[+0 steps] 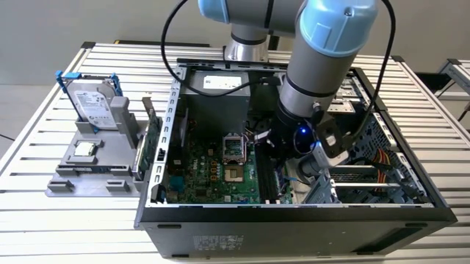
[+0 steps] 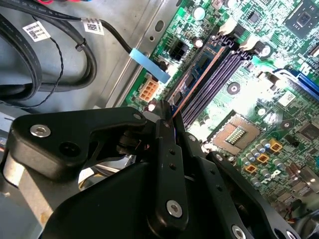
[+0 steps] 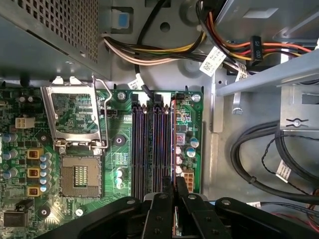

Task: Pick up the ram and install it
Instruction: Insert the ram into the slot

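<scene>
Gripper: lowered inside the open computer case, over the memory slots of the green motherboard; fingers pressed against the middle of the ram, pinching it edge-on.

Ram: thin dark stick, standing on edge along the outermost slot, the one nearest the board's edge and the bare metal case floor. In the second wrist view it runs from the fingers toward the white slot latches. I cannot tell whether it is fully seated.

CPU socket: beside the slots, cover frame lifted open.

Cable bundles: black, lying on the case floor near the slots.

Grey holder: on the slatted counter, at the exterior view's left of the case, carrying a silver hard drive upright and a small square chip.
</scene>
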Motion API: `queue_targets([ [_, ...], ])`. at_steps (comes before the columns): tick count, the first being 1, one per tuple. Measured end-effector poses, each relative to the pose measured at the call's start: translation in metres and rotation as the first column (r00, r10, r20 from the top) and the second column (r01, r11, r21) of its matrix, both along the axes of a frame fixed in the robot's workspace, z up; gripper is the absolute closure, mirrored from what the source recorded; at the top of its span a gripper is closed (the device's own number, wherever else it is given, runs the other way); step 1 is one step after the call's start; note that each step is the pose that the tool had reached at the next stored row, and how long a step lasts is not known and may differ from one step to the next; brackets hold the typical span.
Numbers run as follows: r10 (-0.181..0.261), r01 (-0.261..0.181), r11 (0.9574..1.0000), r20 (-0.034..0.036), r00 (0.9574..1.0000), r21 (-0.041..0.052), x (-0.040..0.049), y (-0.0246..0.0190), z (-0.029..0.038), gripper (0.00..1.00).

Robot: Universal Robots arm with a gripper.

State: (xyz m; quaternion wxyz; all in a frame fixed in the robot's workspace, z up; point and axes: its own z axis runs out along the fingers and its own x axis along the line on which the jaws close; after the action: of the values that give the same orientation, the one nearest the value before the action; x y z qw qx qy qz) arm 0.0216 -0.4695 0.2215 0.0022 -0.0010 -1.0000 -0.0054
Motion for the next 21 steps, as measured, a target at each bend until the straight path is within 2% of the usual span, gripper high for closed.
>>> queue_targets([
  [10, 0.004, -0.004, 1.0, -0.0015, 1.0, 0.0002, -0.0011, -0.0015, -0.0025, 1.0],
  [21, 0.004, -0.004, 1.0, -0.0044, 1.0, 0.0002, -0.0015, -0.0054, -0.0035, 1.0],
])
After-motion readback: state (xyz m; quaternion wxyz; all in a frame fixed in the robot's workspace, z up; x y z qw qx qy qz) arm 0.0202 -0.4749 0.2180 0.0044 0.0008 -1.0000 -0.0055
